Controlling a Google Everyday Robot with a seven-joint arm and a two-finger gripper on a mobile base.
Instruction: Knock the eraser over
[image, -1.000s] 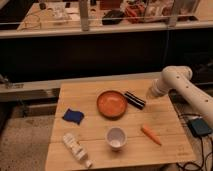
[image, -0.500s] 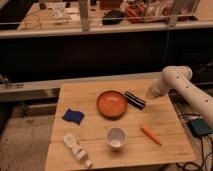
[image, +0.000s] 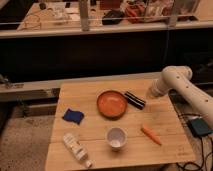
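Note:
The eraser (image: 134, 99) is a small black block with a thin pale edge stripe. It lies flat on the wooden table (image: 90, 95), just right of the orange bowl (image: 111, 104). My gripper (image: 151, 92) is at the end of the white arm (image: 181, 86) that reaches in from the right. It hangs a little to the right of the eraser, near the table's back right part, apart from the eraser.
An orange carrot (image: 150, 134) lies at the front right. A white cup (image: 116, 137) stands in the front middle. A blue cloth (image: 73, 116) lies at the left. A white bottle (image: 75, 147) lies on its side at the front left.

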